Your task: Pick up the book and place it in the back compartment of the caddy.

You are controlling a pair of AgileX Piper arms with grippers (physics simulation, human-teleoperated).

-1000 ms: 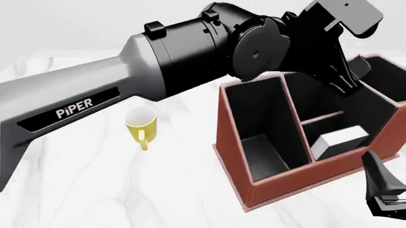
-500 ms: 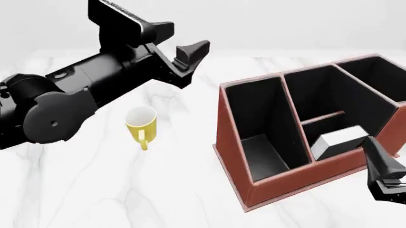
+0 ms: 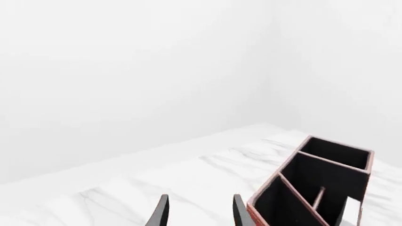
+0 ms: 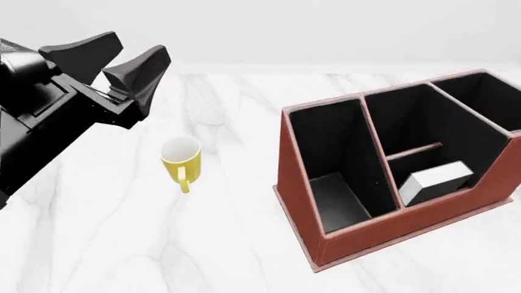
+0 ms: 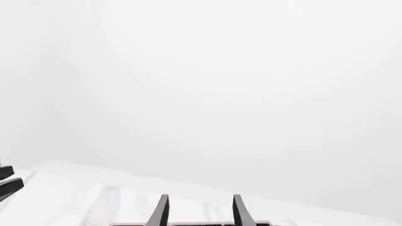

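The book [image 4: 435, 179] lies in the back compartment [image 4: 456, 160], the small cell behind the low outer wall of the reddish-brown caddy [image 4: 299, 183]; its white page edges face up. A white sliver of the book [image 3: 349, 210] also shows in the left wrist view, inside the caddy [image 3: 271, 187]. My left gripper [image 4: 141, 44] hangs open and empty above the table's far left, well away from the caddy. Seen from the left wrist, the left gripper [image 3: 199, 214] has nothing between its fingers. The right gripper [image 5: 199, 212] stands open and empty; it is outside the front view.
A yellow mug [image 4: 180, 157] stands upright on the white marble table [image 4: 122, 244], left of the caddy and below my left gripper. Two long cells and the twin small cell [image 4: 407, 125] hold nothing. A strip of caddy rim [image 5: 188, 223] shows below the right fingers.
My left arm has swung further left, away from the caddy, still open. The right gripper, seen earlier at the lower right edge of the front view, has left it. The book has not moved.
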